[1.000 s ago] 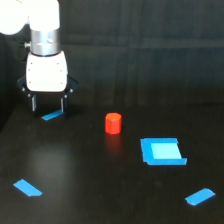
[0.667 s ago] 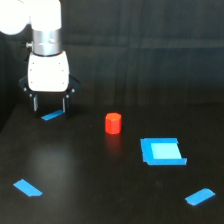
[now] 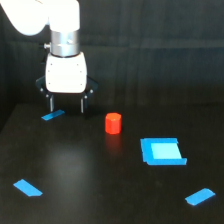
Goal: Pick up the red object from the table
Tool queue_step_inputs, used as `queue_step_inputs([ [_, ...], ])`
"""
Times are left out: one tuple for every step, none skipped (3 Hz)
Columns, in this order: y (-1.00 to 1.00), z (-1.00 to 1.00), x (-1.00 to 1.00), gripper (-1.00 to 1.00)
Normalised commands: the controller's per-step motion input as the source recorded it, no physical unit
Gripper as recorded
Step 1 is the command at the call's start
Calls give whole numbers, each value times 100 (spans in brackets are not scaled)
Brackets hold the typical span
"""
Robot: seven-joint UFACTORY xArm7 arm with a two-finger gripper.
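gripper (image 3: 66, 106) open, has shifted toward the red object (image 3: 113, 123), not touching it

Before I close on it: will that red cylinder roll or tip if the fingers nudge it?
The red object stands upright on its flat end on the table, so rolling seems unlikely unless knocked over. It looks short and squat, so probably stable. Likely rigid and light, so an off-centre nudge may slide it.
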Motion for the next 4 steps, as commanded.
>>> queue_step_inputs([
  [5, -35, 90, 92],
  [-11, -17, 90, 91],
  [-40, -18, 77, 98],
  [-64, -7, 32, 95],
])
